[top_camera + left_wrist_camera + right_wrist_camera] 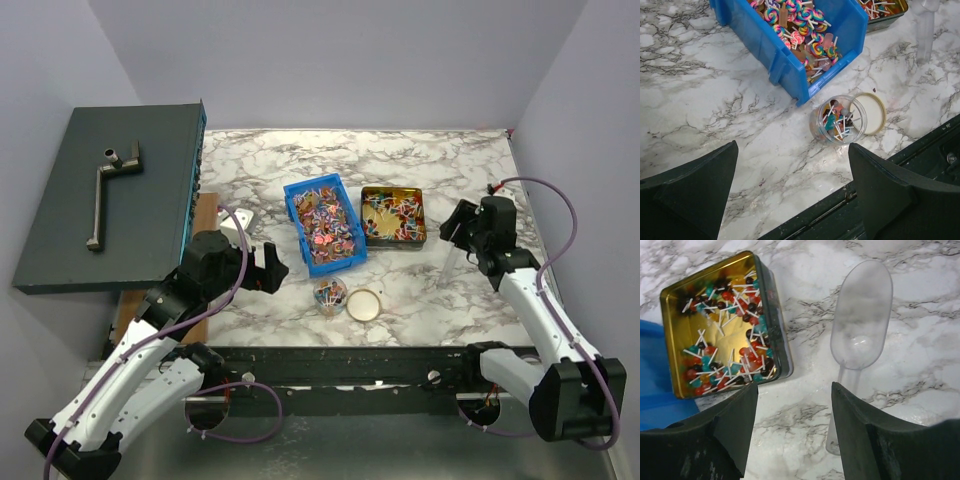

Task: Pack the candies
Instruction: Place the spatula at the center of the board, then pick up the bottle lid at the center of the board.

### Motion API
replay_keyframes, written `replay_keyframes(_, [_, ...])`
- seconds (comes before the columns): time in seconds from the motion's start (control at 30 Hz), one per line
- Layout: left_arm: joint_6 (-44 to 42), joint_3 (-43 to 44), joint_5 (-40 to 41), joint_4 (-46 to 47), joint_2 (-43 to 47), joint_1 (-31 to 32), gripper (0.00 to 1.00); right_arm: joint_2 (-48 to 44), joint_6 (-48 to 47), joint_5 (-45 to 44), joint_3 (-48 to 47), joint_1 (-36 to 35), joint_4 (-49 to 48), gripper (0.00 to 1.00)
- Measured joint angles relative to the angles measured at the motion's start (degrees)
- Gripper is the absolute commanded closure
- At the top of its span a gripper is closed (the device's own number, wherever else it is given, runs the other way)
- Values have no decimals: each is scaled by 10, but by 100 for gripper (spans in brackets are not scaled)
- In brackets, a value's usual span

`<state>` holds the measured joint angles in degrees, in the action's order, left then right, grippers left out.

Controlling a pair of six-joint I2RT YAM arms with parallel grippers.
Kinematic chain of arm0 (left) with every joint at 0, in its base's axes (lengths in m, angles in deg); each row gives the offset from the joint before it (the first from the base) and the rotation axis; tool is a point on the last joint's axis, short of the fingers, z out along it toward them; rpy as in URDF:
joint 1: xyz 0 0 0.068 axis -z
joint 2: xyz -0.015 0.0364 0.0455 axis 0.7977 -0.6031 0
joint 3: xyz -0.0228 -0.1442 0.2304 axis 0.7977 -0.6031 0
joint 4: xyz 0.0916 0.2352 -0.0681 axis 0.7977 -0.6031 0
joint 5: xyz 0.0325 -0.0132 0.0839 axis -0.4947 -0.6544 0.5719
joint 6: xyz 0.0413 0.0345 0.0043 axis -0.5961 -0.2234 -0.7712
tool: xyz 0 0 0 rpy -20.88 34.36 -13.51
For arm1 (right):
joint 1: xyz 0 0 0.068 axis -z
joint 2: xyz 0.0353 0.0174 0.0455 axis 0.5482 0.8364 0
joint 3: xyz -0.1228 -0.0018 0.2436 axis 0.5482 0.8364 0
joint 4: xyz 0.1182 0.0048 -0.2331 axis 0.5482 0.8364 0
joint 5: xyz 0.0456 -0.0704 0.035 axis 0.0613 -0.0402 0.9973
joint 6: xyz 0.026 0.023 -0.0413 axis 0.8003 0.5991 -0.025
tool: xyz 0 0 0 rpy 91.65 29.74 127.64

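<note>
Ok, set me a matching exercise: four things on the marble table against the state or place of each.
Things:
1. blue bin
2. gold tin
3. clear jar
4. clear scoop

States or places:
A. empty
B. heaped with candies
C. right beside the round lid
D. thinly filled, part of its floor bare

Pairs: 1-B, 2-D, 3-C, 4-A

Walls: standing plain pale lilac | tabletop: showing white-grey marble pattern | dark slab: lying along left side | light: falling evenly
</note>
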<state>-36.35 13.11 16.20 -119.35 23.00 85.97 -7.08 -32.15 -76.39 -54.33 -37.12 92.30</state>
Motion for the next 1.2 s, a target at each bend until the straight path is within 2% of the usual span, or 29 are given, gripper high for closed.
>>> replay_keyframes(0.27, [-3, 0, -7, 0, -7, -1, 1, -49, 4, 69, 0, -3, 40, 37])
replay_keyframes(0.57, [-4, 0, -8, 0, -10, -1, 1, -110, 30, 92, 21, -54, 62, 37])
replay_keyframes(0.9, [-4, 0, -7, 0, -16, -1, 1, -120, 70, 83, 42, -136, 85, 37])
replay_keyframes(1.07, [-4, 0, -7, 0, -16, -1, 1, -121, 87, 60, 48, -172, 85, 37])
replay_keyframes(1.2, [-4, 0, -6, 0, -13, -1, 1, -120, 105, 24, 51, -230, 93, 37])
